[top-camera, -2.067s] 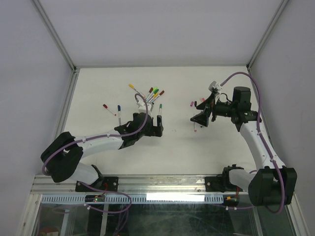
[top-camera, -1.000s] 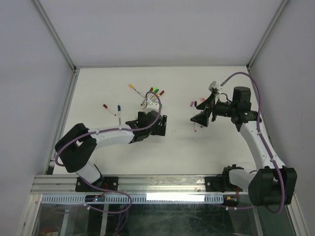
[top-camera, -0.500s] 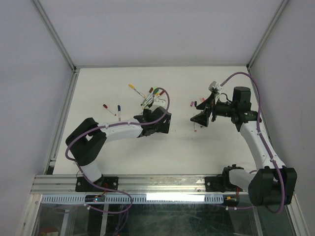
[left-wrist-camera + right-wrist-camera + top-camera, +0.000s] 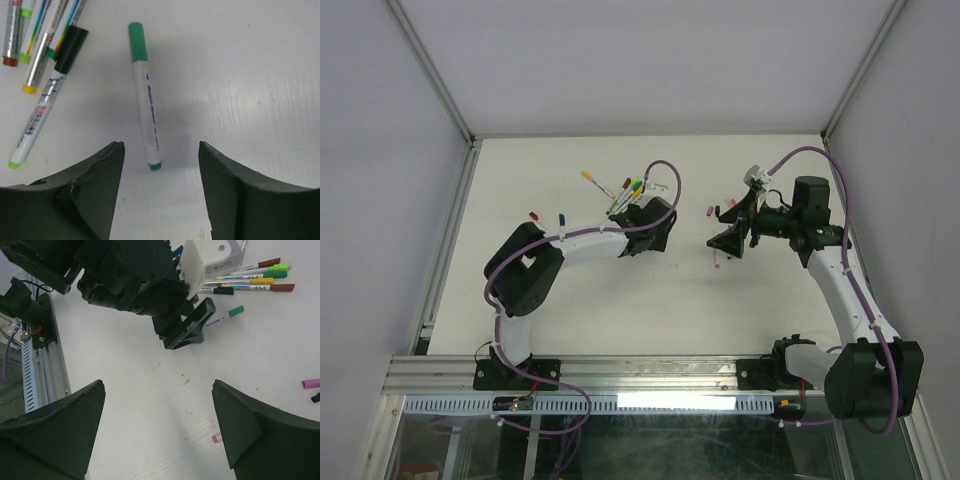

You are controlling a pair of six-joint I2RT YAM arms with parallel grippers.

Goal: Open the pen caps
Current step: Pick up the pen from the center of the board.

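In the left wrist view a green pen lies on the white table, its green cap pointing away. Its near end sits between the fingertips of my left gripper, which is open and touches nothing. A pen with a black cap and several other pens lie to the left. From above, the left gripper sits beside the pen cluster. My right gripper hangs open and empty over the table. A loose pink cap and a pink pen's end lie close by.
A red pen and a blue pen lie apart at the left. The left arm's cable loops over its gripper. White walls close in the table on three sides, with a metal rail along the near edge.
My left arm has swung forward and right, from short of the pens to the green pen beside the cluster. The right arm has not moved.
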